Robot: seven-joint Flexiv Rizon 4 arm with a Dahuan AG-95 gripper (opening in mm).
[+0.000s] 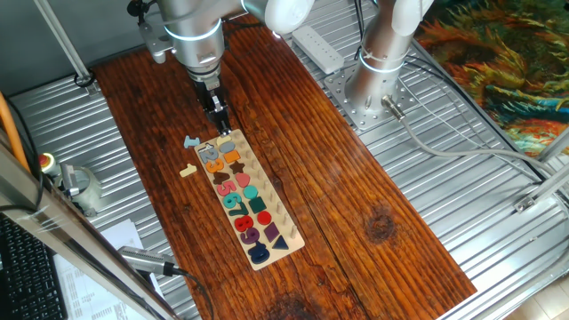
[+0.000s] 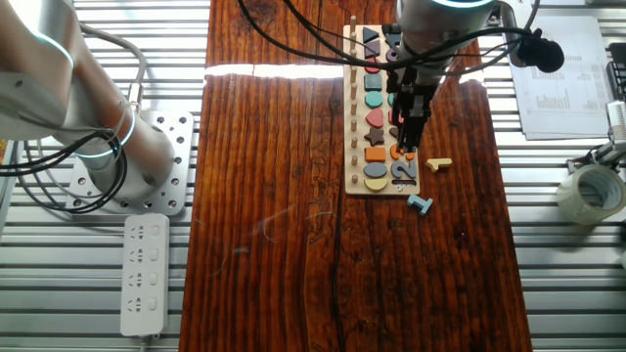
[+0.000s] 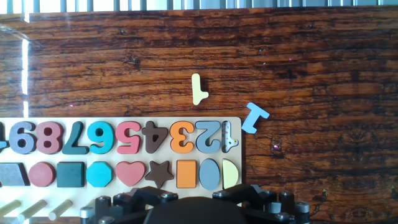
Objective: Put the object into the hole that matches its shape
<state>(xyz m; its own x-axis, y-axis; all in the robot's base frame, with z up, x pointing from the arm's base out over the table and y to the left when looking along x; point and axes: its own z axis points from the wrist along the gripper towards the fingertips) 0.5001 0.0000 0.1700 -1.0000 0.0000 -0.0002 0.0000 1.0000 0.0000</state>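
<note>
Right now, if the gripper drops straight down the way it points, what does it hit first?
Probably the puzzle board, near its end by the 1 and 2, not the loose cream piece beside it. The gripper hangs over that end; exact spot unclear.

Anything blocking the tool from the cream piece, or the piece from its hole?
Nothing visible. The cream piece lies alone on bare table beside the board. The hole at the board's end looks empty. The blue piece lies off the corner, apart from both.

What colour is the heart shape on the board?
Pink; the heart shows best in the hand view.
</note>
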